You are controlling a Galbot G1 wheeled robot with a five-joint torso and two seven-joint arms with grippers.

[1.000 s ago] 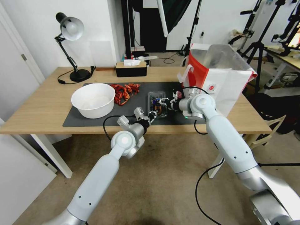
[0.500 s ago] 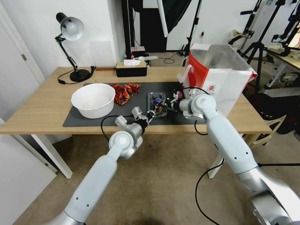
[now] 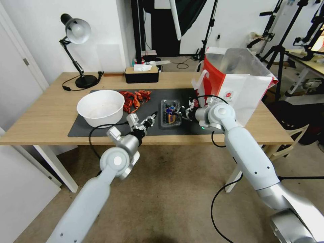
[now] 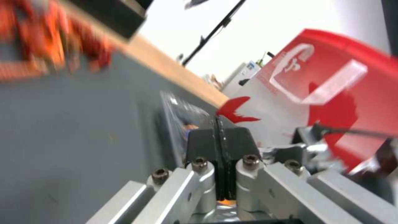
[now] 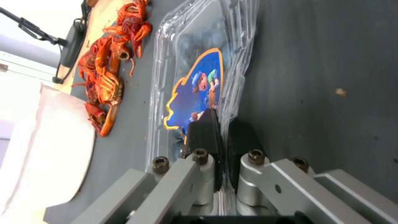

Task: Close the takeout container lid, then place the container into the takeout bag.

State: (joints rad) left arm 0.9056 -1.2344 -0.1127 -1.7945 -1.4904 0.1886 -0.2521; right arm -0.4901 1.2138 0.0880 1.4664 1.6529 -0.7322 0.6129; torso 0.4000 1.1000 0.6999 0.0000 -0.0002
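The takeout container [image 3: 167,118] lies on the dark mat with its lid [image 3: 169,110] down over the blueberries; the lid carries a blue label with an orange edge [image 5: 195,90]. My right gripper [image 3: 180,113] [image 5: 222,126] is shut on the container's rim at the side toward the takeout bag [image 3: 243,89]. The bag stands open and upright just right of the container. My left gripper [image 3: 151,118] [image 4: 218,132] hovers left of the container, apart from it, its fingers pressed together on nothing. In the left wrist view the container [image 4: 176,109] lies beyond the fingertips, before the bag [image 4: 356,99].
A large white bowl [image 3: 100,108] stands on the mat's [image 3: 87,131] left part, with red crayfish [image 3: 135,98] between it and the container. A black tissue box [image 3: 141,75] and a desk lamp [image 3: 79,50] stand at the table's back. Tripods crowd the room behind the bag.
My left gripper has drawn back leftward from the container's near edge and now stands apart from it. The right gripper has closed on the rim.
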